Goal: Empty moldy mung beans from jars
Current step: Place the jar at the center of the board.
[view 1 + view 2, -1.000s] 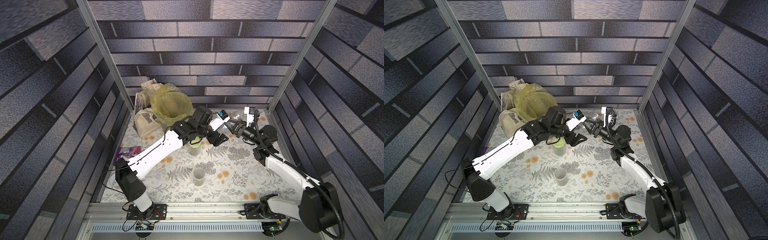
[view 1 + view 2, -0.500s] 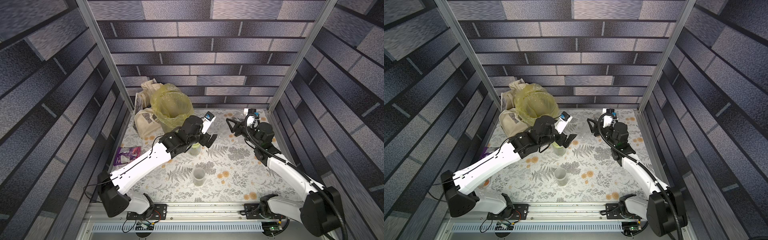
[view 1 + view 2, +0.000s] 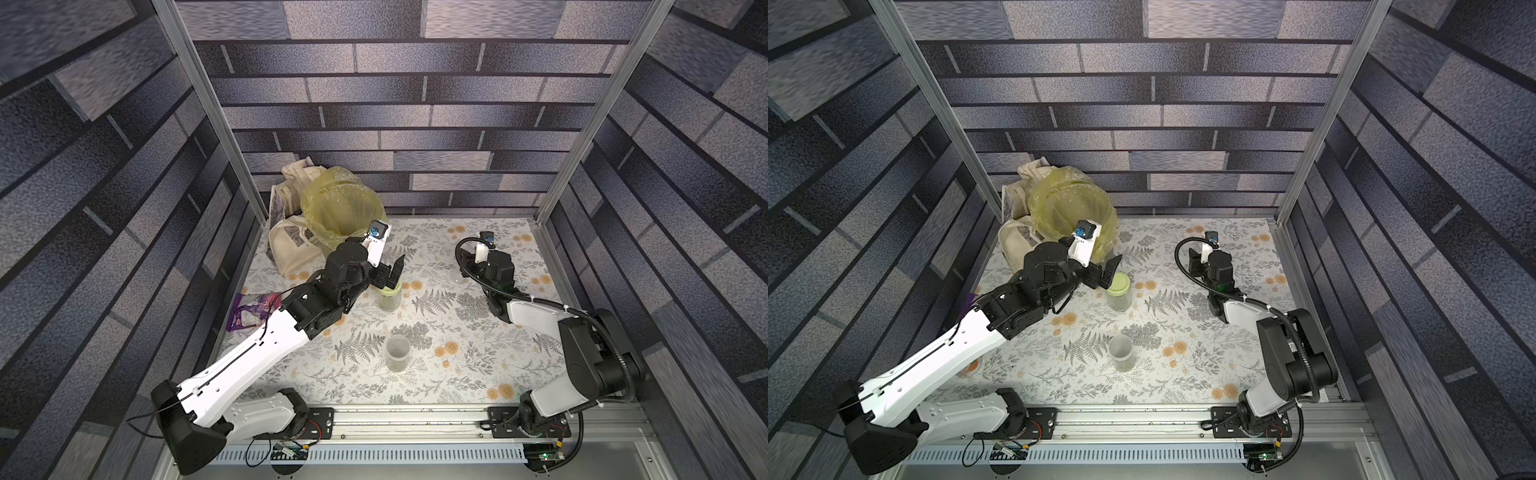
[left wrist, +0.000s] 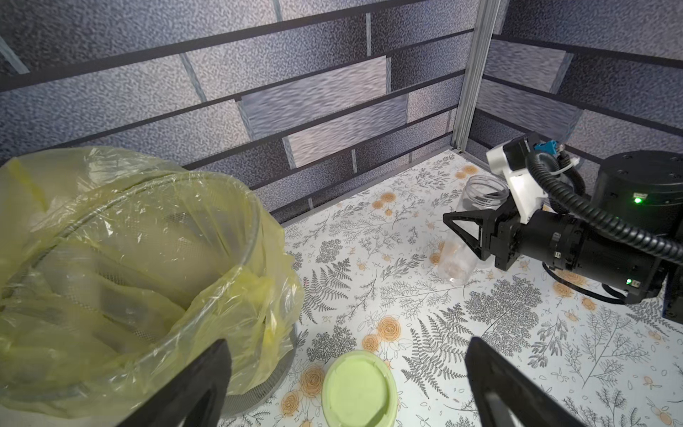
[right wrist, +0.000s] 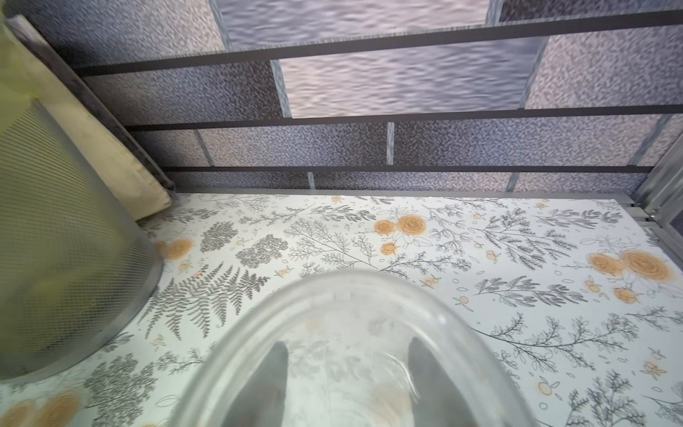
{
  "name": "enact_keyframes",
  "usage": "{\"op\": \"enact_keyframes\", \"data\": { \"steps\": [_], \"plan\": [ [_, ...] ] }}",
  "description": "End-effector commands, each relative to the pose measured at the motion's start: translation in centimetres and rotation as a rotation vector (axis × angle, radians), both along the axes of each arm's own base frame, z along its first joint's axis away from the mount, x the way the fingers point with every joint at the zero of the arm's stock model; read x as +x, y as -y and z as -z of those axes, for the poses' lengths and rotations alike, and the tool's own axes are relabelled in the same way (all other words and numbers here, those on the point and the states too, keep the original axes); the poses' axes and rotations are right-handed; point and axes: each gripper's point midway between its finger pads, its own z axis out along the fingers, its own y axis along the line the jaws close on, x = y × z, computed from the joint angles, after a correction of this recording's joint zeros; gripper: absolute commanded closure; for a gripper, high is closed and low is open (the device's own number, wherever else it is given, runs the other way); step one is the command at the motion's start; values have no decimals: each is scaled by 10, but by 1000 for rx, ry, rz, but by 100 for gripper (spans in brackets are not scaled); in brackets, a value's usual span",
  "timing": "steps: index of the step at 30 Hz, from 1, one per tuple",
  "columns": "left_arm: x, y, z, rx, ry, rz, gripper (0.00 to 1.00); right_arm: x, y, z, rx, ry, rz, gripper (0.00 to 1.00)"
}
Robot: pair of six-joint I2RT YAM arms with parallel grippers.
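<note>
Evidently the lidded jar [image 3: 389,296] is the one to open next. It stands upright at the centre of a top view, below and right of the bin [image 5: 55,277], with its lime-green lid [image 4: 359,388] on. The left tool [image 3: 390,272] hangs over it, spread wide and holding nothing.

The mung beans [image 3: 1120,303] show as a dull olive band in the jar's lower part, so it should feel bottom-heavy. Its smooth clear wall looks rigid and slippery. I would grip the body below the lid and then free the lid.

The right tool [image 4: 467,225] is closed on the tall slim jar [image 4: 456,258], right of centre in both top views. That jar looks empty and light. I cannot tell whether its base touches the tabletop [image 3: 457,353].

The short jar [image 3: 397,353] stands open at lower centre, with a little dull matter at its bottom. Whether beans lie in the bin's yellow bag [image 4: 129,240], I cannot tell.
</note>
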Motion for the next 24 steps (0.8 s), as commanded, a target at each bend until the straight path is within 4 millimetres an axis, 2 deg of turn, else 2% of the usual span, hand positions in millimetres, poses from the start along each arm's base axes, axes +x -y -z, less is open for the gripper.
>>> {"op": "enact_keyframes", "data": {
  "steps": [1, 6, 11, 24],
  "plan": [
    [-2, -14, -4, -53, 7, -40, 0, 18, 7, -25, -25, 110, 57, 66],
    [-5, -20, 2, -75, -3, -43, 0, 31, 14, -15, -88, 140, 116, 65],
    [-6, -20, 9, -73, -25, -35, 0, 41, 11, -3, -107, 158, 123, 64],
    [-4, -25, 16, -84, -41, -51, 0, 59, 10, -4, -133, 191, 153, 58]
  ]
}}
